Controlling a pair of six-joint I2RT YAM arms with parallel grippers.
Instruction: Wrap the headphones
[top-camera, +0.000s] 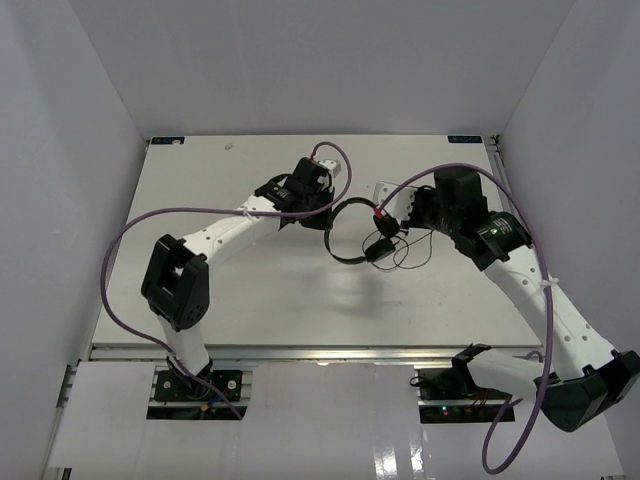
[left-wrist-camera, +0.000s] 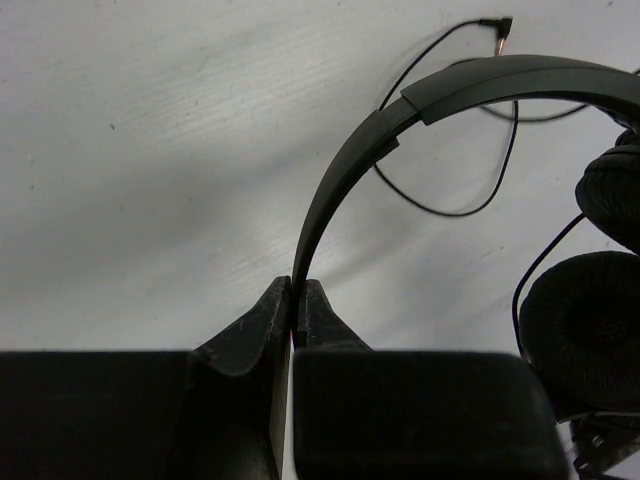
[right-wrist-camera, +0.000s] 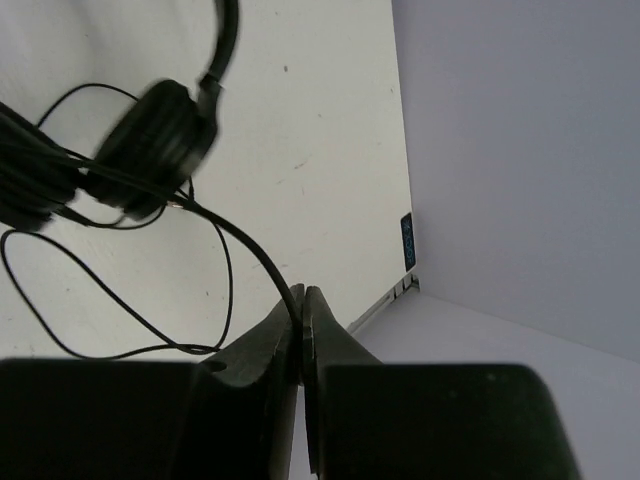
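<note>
The black headphones (top-camera: 352, 232) hang over the middle of the white table between my two grippers. My left gripper (left-wrist-camera: 297, 288) is shut on the thin curved headband (left-wrist-camera: 345, 170); in the top view it (top-camera: 322, 205) is at the headband's left end. The two padded earcups (left-wrist-camera: 585, 320) are at the right of the left wrist view. My right gripper (right-wrist-camera: 302, 295) is shut on the thin black cord (right-wrist-camera: 240, 235), which runs up to an earcup (right-wrist-camera: 155, 140). Loose cord loops (top-camera: 412, 250) lie beside the earcups. The plug (left-wrist-camera: 497, 24) rests on the table.
The white table (top-camera: 300, 290) is walled by pale panels on the left, back and right. Its far right edge and corner (right-wrist-camera: 405, 280) are close to my right gripper. Thick purple robot cables (top-camera: 130, 240) arc over both arms.
</note>
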